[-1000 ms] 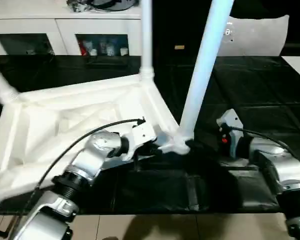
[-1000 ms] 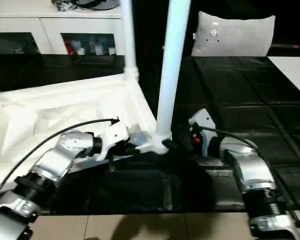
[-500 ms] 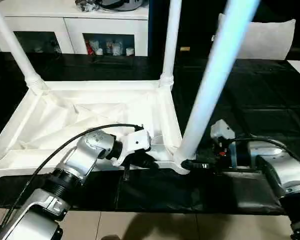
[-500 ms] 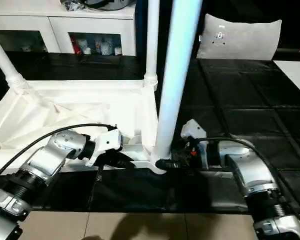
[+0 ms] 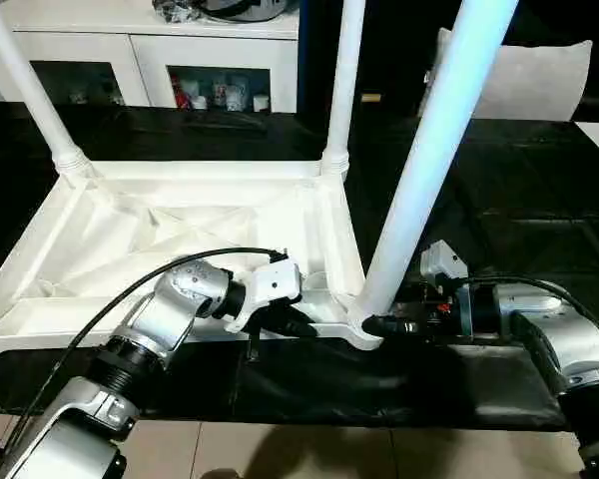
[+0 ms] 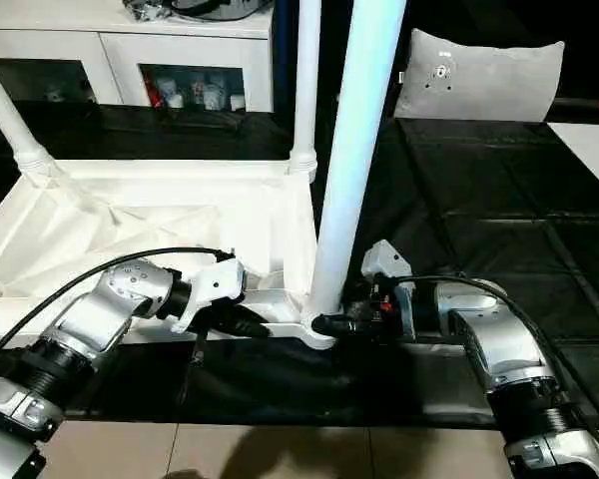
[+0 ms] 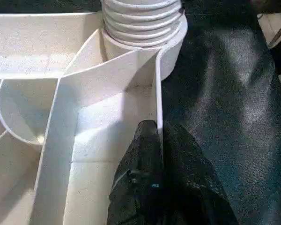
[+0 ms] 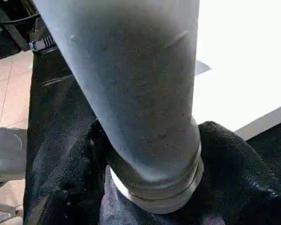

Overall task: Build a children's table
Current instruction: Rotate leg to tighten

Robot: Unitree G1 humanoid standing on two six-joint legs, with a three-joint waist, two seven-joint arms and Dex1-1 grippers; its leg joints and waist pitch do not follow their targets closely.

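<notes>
The large black-covered work table (image 5: 499, 200) carries the white plastic rectangular table top (image 5: 130, 239), lying ribbed underside up at about nine o'clock from the centre of the head view. Three long white tapered tube legs rise from its corner sockets: one at the far-left corner (image 5: 25, 85) near eleven o'clock, one at the far-right corner (image 5: 341, 80) at twelve, and the near-right leg (image 5: 429, 150), leaning towards one o'clock. The near-left socket, at eight o'clock, lies at the picture's edge and cannot be made out. The left gripper (image 7: 157, 140) is pinched tight on the top's thin near rim wall, just beside the ribbed collar of the near-right leg. The right gripper (image 8: 150, 154), at four o'clock, has a black finger on each side of that leg's base, but whether they press on it I cannot tell. The likely risk is the leaning leg: if it is not fully seated it could cross-thread or topple, and a sideways push from the right arm could drag the top out of the left pinch.
</notes>
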